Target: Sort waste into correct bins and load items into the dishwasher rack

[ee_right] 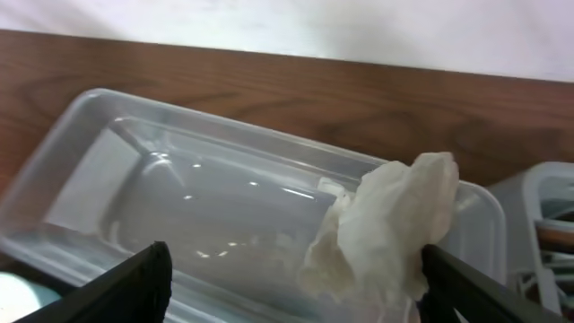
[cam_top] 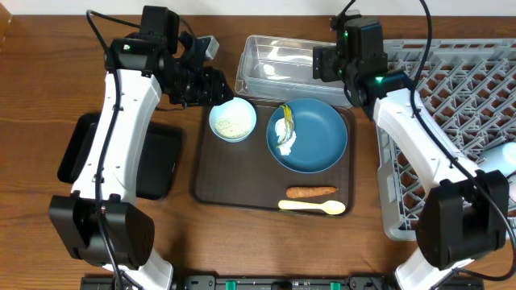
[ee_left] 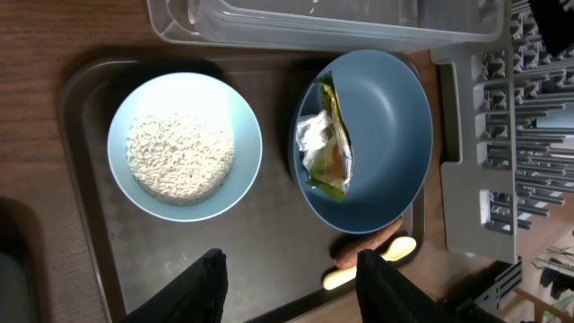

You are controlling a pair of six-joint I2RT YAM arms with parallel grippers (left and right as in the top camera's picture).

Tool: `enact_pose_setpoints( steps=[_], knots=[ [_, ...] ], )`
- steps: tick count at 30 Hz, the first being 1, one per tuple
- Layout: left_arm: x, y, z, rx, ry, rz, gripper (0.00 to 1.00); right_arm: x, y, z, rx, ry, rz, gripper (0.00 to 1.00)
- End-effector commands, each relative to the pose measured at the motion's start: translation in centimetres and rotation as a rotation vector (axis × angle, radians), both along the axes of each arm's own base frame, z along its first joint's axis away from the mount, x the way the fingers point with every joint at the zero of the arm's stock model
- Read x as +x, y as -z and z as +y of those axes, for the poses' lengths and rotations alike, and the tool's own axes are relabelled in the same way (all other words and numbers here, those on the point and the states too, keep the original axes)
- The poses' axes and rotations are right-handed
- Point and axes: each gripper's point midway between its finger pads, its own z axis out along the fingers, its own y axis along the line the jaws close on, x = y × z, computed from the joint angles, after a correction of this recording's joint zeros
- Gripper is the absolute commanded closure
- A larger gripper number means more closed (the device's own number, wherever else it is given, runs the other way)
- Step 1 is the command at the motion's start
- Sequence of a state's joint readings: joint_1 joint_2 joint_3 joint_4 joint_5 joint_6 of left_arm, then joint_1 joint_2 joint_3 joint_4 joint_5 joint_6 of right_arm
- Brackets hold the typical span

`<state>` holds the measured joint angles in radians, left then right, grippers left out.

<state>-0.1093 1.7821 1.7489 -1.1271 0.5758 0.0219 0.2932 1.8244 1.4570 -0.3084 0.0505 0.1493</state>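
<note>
Crumpled paper point(ee_right: 386, 229) sits between spread jaws over tub's point(ee_right: 206, 197) rim.

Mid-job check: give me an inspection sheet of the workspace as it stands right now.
Surface: wooden table, brown serving tray at centre.
Job's things: rice in pale blue bowl; wrapper on dark blue plate; carrot piece and cream spoon on the tray; crumpled paper above clear tub; black tray left; dishwasher rack right.
Clutter: nothing seen.
End effectors: left end effector open, empty, above the tray; right end effector open, paper between its fingers.
Cables: black cables along both arms.
Surroundings: white backdrop beyond the table.
</note>
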Motion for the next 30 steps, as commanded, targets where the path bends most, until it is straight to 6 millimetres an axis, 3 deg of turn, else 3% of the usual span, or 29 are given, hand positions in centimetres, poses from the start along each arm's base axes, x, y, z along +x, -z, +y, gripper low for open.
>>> enact_pose_setpoints(
  steps=[1,3,5,6,8,9,10,12,13,15,16,17,18,19,20,21,22,23,24,25,26,27,28,29,30],
  knots=[
    [-0.4,-0.4,0.2,0.004,-0.004,-0.005,0.51,0.7,-0.4,-0.8,-0.015,0.046,-0.021,0.16],
    [-0.5,-0.4,0.2,0.004,-0.004,0.001,0.51,0.4,-0.4,0.0,0.014,0.006,-0.011,0.2],
    [-0.5,-0.4,0.2,0.005,-0.004,0.001,0.51,-0.6,-0.8,3.6,0.098,-0.227,-0.006,0.25],
    [-0.5,-0.4,0.2,0.004,-0.004,-0.002,0.51,-1.8,-1.3,5.8,0.137,-0.413,-0.018,0.23],
    [-0.5,-0.4,0.2,0.004,-0.004,-0.002,0.51,-2.8,-2.1,7.0,0.205,-0.531,-0.03,0.19],
    [-0.5,-0.4,0.2,0.004,-0.004,-0.001,0.51,-2.2,-2.1,6.1,0.205,-0.486,-0.029,0.14],
    [-0.5,-0.4,0.2,0.004,-0.004,-0.001,0.51,-1.1,-1.5,4.3,0.184,-0.358,-0.009,0.01],
    [-0.5,-0.4,0.2,0.004,-0.004,-0.001,0.51,0.1,0.6,-1.4,0.183,0.076,0.086,0.01],
    [-0.5,-0.4,0.2,0.004,-0.004,0.0,0.51,0.0,0.8,-2.0,0.212,0.141,0.106,0.01],
    [-0.6,-0.4,0.2,0.005,-0.004,0.003,0.51,-1.4,-0.5,3.4,0.234,-0.298,0.062,0.01],
    [-0.6,-0.4,0.2,0.004,-0.004,0.002,0.51,-3.3,-1.9,6.3,0.278,-0.566,0.008,0.01],
    [-0.5,-0.4,0.2,0.004,-0.004,0.001,0.51,-3.4,-2.4,6.6,0.297,-0.602,-0.008,0.01],
    [-0.5,-0.4,0.2,0.004,-0.004,-0.002,0.51,-2.2,-1.7,4.9,0.29,-0.459,0.024,0.01],
    [-0.5,-0.4,0.2,0.004,-0.004,-0.002,0.51,-0.6,0.2,1.0,0.291,-0.123,0.112,0.01],
    [-0.5,-0.4,0.2,0.004,-0.004,-0.002,0.51,-0.4,0.9,-0.5,0.321,0.027,0.155,0.01],
    [-0.5,-0.4,0.2,0.004,-0.004,0.001,0.51,-1.0,0.2,1.6,0.328,-0.146,0.134,0.01],
    [-0.6,-0.4,0.2,0.004,-0.004,0.003,0.51,-2.9,-1.1,5.5,0.333,-0.486,0.069,0.01],
    [-0.6,-0.4,0.2,0.005,-0.004,0.004,0.51,-4.1,-1.7,6.9,0.309,-0.655,0.014,0.01],
    [-0.6,-0.4,0.2,0.005,-0.004,0.002,0.51,-3.3,-0.5,5.7,0.265,-0.539,0.054,0.01],
    [-0.5,-0.4,0.2,0.004,-0.004,-0.001,0.51,-1.8,1.6,2.0,0.232,-0.212,0.152,0.01],
    [-0.5,-0.4,0.2,0.004,-0.004,-0.001,0.51,-1.6,2.5,0.2,0.256,-0.032,0.205,0.01],
    [-0.5,-0.4,0.2,0.004,-0.004,0.001,0.51,-2.3,1.9,2.3,0.282,-0.192,0.195,0.01],
    [-0.6,-0.4,0.2,0.005,-0.004,0.006,0.51,-4.1,0.6,5.7,0.291,-0.532,0.122,0.01],
    [-0.7,-0.3,0.2,0.005,-0.003,0.007,0.51,-4.0,0.8,5.6,0.261,-0.541,0.113,0.01],
    [-0.6,-0.4,0.2,0.005,-0.003,0.005,0.51,-2.7,2.3,3.0,0.235,-0.311,0.177,0.01]
  ],
)
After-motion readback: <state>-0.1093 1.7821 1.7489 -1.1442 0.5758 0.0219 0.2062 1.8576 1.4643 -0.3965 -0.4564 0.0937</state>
